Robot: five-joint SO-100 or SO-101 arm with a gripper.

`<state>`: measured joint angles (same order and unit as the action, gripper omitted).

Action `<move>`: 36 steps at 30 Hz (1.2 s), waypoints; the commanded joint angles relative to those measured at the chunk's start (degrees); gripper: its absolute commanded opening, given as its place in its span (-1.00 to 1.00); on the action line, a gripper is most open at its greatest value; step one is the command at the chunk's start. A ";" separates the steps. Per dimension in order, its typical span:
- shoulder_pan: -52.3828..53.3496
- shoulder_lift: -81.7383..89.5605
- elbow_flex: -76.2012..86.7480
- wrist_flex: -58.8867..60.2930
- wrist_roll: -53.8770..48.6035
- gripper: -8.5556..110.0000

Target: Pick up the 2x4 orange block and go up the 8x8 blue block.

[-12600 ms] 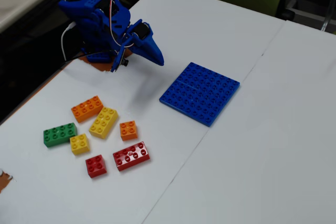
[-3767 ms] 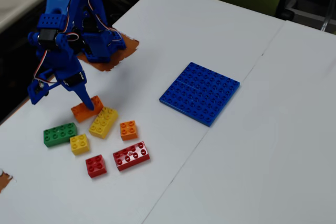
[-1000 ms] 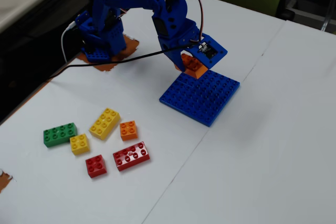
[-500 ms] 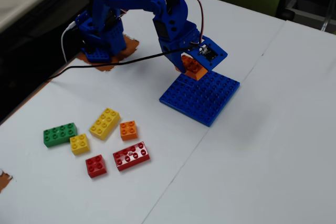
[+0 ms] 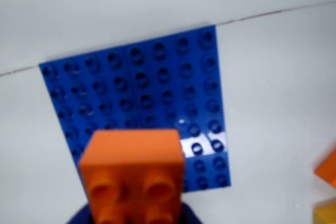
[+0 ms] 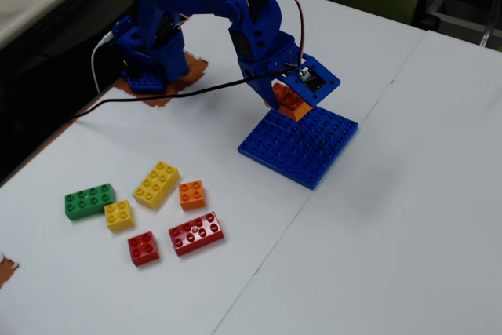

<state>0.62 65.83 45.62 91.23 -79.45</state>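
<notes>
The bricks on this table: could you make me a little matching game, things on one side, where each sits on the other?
Things:
1. long orange brick
2. green brick
3. long red brick
4. blue plate

Places, in the fixed view:
A. farthest left of the loose bricks
B. held in the gripper
C. flat on the table under the gripper
D. right of the small red brick

Pairs: 1-B, 2-A, 3-D, 4-C
</notes>
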 commanded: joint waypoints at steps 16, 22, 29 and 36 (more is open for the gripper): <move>-0.18 3.52 -2.29 -0.79 1.41 -0.86; -0.18 3.52 -2.29 -0.88 1.76 -0.86; -0.18 3.43 -2.29 -0.97 2.11 -0.86; -0.09 3.43 -2.29 -0.97 2.37 -0.86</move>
<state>0.62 65.83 45.62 91.23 -77.61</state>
